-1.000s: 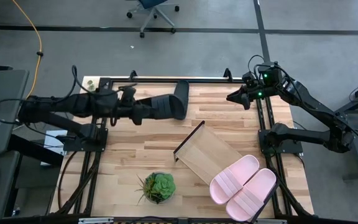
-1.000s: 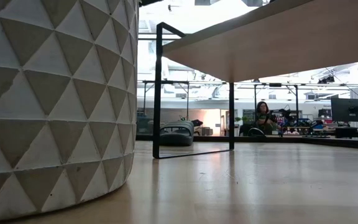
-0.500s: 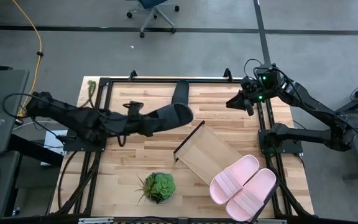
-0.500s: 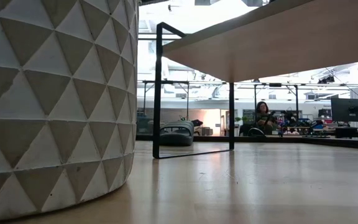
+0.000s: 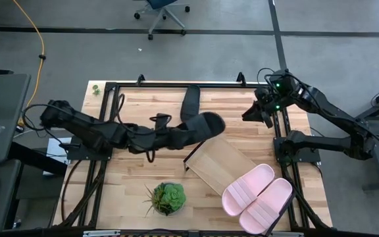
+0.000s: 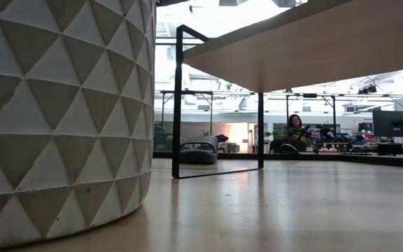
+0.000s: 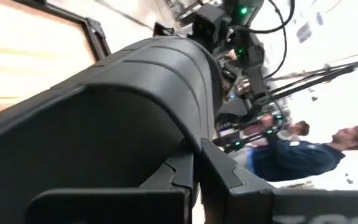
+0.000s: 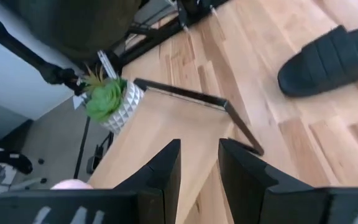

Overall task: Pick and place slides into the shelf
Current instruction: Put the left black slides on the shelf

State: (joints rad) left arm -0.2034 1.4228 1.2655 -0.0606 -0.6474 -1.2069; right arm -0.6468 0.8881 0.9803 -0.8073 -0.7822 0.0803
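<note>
Black ribbed slide [image 5: 202,125], tool-held [image 5: 176,137]

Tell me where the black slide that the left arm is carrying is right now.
In the high view the carried black slide sits mid-table, held in the left gripper, just off the shelf's upper-left end, with the other black slide lying behind it.

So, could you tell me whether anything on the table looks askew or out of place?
The shelf sits at a slant across the planks, and the two pink slides on its end overhang the table's edge. One black slide lies alone near the far edge.
</note>
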